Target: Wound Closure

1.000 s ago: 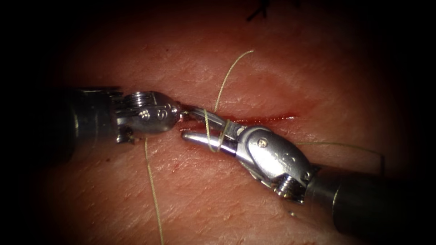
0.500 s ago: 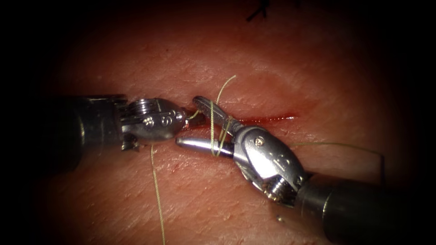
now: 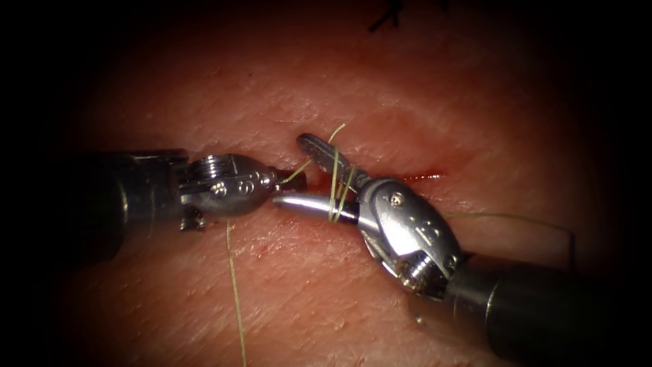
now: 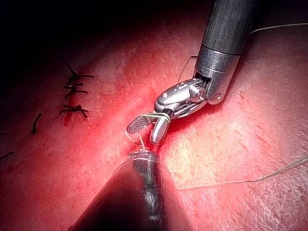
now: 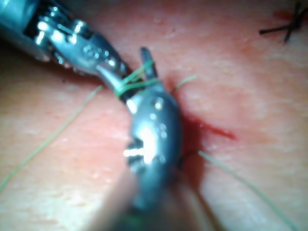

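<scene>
Right hand wide open with thread wrapped round it, left hand pinching the thread at the cut.

The silver left hand (image 3: 293,180) is clamped on the thin yellow-green thread (image 3: 334,187) right over the red-edged cut (image 3: 421,177) in the pink tissue (image 3: 285,285). The silver right hand (image 3: 293,171) gapes wide just beside it, thread looped twice round both its jaws. A strand trails from the left hand away from the cut. Dark cut ends of thread (image 4: 74,91) lie well apart. I cannot tell where the needle is.
</scene>
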Motion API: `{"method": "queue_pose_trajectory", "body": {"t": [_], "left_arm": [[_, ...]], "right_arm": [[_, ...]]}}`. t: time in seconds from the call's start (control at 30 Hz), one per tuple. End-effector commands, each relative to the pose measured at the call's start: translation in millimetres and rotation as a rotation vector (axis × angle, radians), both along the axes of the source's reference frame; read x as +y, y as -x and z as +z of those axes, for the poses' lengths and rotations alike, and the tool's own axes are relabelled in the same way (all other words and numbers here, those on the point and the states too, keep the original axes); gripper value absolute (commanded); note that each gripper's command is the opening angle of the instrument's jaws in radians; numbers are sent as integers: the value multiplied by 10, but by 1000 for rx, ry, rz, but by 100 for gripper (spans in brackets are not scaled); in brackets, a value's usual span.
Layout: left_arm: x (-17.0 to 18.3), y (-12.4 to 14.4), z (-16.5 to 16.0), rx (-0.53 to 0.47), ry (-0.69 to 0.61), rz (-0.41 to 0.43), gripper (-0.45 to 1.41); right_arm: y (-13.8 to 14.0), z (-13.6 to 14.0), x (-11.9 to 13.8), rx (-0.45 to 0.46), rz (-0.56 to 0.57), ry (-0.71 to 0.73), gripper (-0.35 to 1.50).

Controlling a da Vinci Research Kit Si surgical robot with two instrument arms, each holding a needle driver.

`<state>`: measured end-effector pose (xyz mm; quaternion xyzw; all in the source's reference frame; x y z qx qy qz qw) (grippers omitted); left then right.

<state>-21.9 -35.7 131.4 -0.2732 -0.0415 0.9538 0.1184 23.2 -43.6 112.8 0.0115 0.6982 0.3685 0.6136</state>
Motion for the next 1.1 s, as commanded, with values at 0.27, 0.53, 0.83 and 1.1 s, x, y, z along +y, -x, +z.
{"method": "queue_pose_trajectory", "body": {"t": [0.27, 0.53, 0.83, 1.1], "left_arm": [[-1, 9, 2, 2, 3, 2, -45], [-8, 19, -7, 29, -14, 7, -45], [-21, 34, -19, 75, -44, 29, -45], [-19, 32, -17, 82, -50, 37, -45]], "right_arm": [[7, 12, 4, -153, 86, -79, 52], [17, 13, 2, -263, 158, -137, 52], [13, 33, -5, -340, 155, -235, 51], [8, 52, -7, -357, 143, -306, 49]]}}
